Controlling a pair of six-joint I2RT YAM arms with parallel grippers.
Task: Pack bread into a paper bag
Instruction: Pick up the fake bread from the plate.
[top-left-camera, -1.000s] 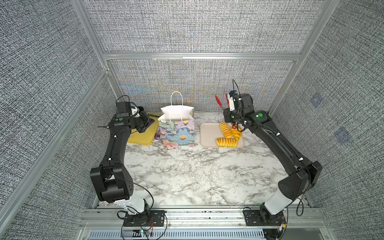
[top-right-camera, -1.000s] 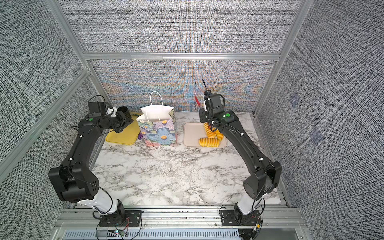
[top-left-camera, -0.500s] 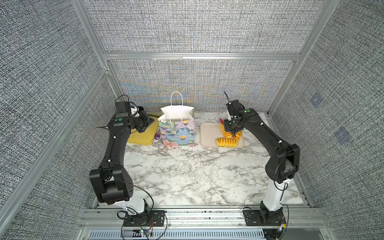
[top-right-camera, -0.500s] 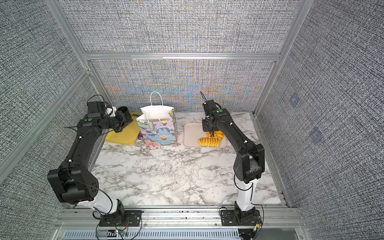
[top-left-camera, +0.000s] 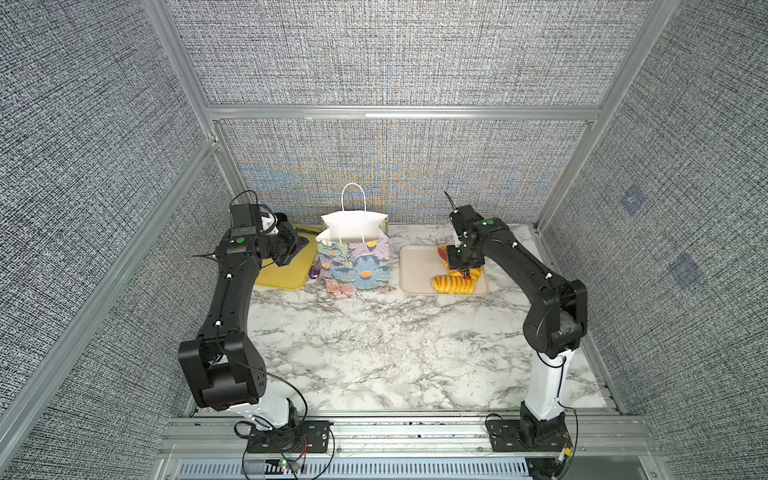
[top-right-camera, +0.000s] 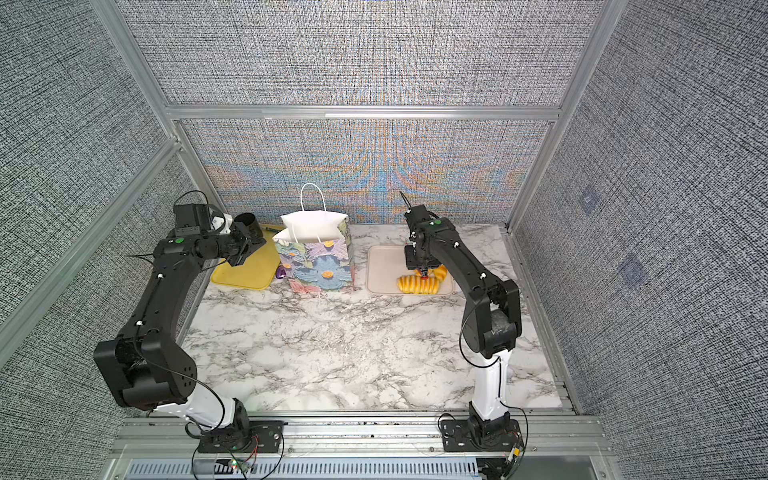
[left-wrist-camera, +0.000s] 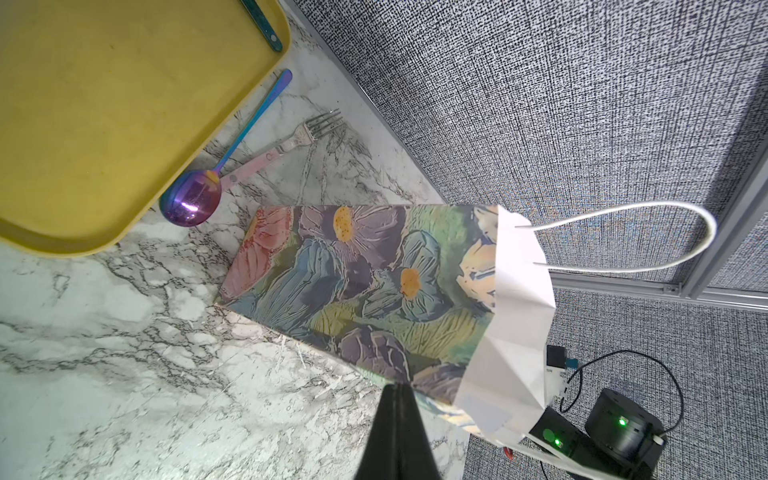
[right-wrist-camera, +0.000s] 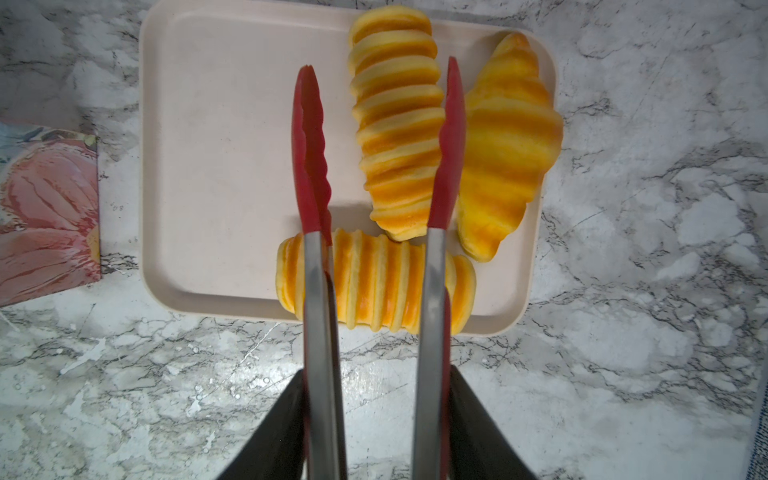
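- Clamping red-tipped tongs, the right gripper holds them spread around a long roll on the beige tray.
- the left gripper is clenched, empty, near the paper bag.

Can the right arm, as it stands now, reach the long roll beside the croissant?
Probably yes. The right claw holds the red-tipped tongs, and their open tips stand on either side of the long roll. Nothing covers it; the croissant lies close beside one tip, and another roll lies near its end.
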